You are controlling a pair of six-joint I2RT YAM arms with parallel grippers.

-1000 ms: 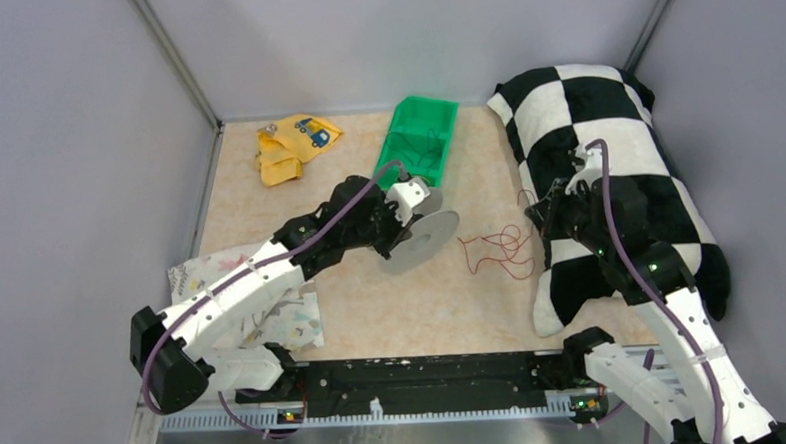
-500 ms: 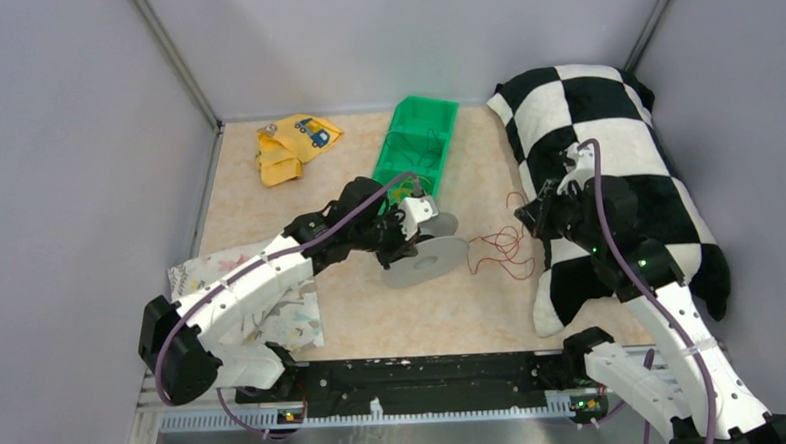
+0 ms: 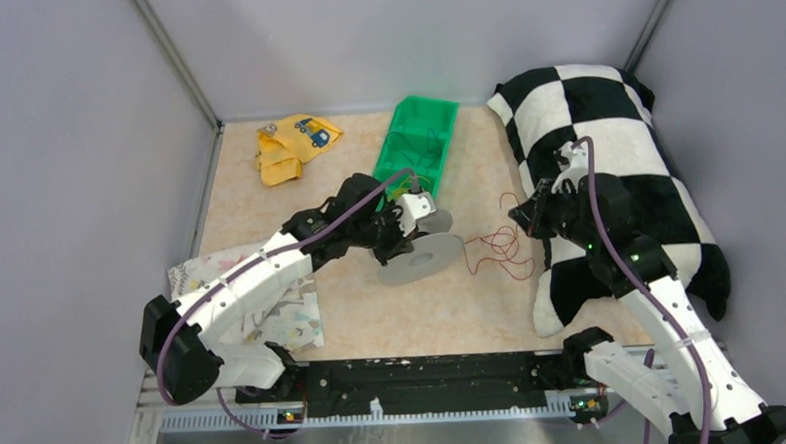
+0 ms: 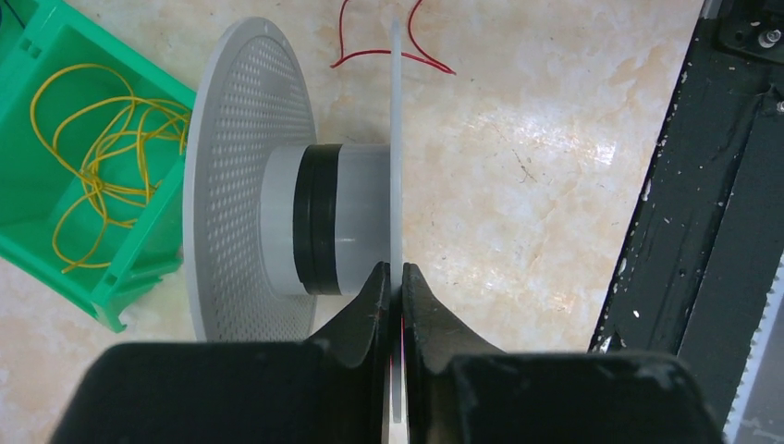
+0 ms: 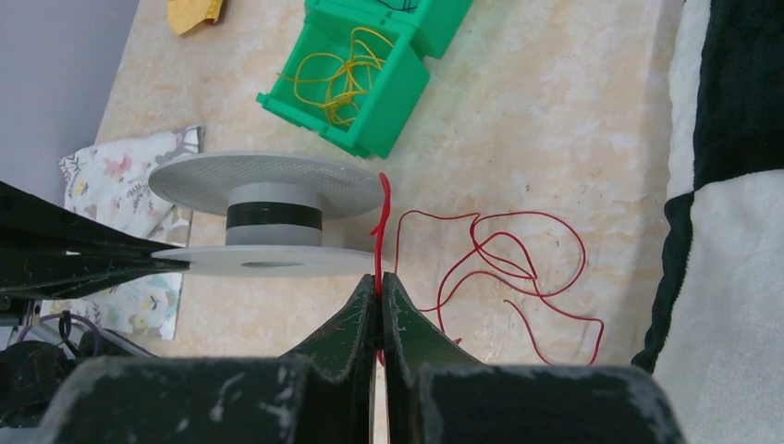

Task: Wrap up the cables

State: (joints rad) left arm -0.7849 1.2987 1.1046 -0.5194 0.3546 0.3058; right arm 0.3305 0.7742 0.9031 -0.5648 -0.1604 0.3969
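Green bin of yellow wire sits beyond both our jaws, a checkered pillow right of the right pair. Our left jaws clamp the thin flange of the spool. Our right jaws pinch the red cable, its end rising just ahead of them beside the spool's rim, loose loops on the desk below them.

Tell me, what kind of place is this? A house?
Probably a robot test booth, not a house: plain grey walls box in a small table, and a left arm and right arm bolted at its edge handle a spool and red wire.
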